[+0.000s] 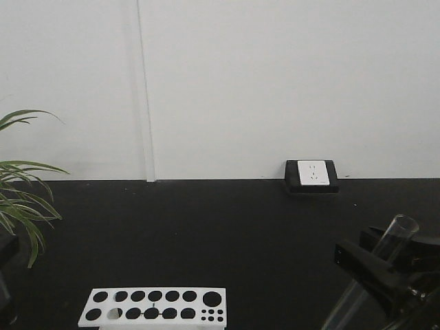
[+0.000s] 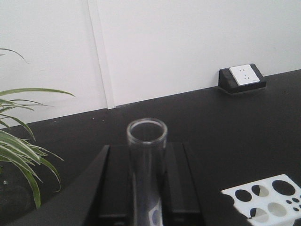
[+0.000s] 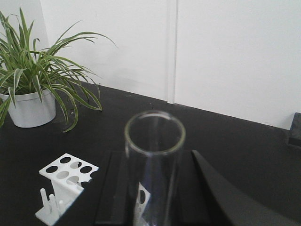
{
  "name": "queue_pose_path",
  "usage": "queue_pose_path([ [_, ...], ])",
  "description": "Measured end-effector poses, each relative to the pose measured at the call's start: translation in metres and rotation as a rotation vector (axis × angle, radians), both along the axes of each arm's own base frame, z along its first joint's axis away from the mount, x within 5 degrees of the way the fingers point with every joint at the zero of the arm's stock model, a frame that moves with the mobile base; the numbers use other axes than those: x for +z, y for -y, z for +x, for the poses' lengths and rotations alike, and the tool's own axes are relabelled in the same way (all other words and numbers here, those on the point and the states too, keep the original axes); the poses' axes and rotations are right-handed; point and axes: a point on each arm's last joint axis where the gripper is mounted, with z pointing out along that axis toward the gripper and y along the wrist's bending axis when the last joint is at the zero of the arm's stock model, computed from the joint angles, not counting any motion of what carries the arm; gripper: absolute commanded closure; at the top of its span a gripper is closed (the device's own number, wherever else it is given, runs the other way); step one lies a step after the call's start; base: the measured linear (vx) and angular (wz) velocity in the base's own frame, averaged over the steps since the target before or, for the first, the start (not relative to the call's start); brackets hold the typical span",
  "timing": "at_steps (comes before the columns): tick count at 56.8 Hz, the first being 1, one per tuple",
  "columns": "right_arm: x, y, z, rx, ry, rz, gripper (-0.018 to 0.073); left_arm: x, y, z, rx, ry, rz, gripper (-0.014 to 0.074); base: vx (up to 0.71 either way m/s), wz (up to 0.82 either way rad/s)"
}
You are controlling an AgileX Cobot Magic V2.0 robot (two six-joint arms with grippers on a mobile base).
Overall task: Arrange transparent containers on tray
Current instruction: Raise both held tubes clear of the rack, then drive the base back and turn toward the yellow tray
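Each gripper holds one transparent container, a clear glass test tube. In the left wrist view a tube [image 2: 146, 136] stands upright between the black fingers [image 2: 117, 183] of my left gripper [image 2: 146, 157], open rim up. In the right wrist view another tube [image 3: 154, 141] is clamped in my right gripper [image 3: 153, 167]. The front view shows that tube [image 1: 395, 237] tilted, rim up and to the right, in the right gripper [image 1: 375, 268] at the lower right. The tray is the white rack with round holes.
A white rack with round holes [image 1: 155, 306] stands at the front, also visible as the rack [image 2: 268, 197] and the rack [image 3: 66, 181]. A potted plant [image 1: 20, 199] is at the left. A wall socket box [image 1: 311, 175] sits at the back of the black tabletop.
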Motion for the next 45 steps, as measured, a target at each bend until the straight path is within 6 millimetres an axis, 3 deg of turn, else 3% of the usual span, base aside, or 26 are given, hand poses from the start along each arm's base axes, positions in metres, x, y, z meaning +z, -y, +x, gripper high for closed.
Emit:
queue_pose_path([
  [45,-0.0019,0.0,0.0,0.0,-0.005,-0.003,0.0571,-0.0004,-0.0001,0.0,0.001,-0.004,0.001,0.0535,-0.05,0.01],
])
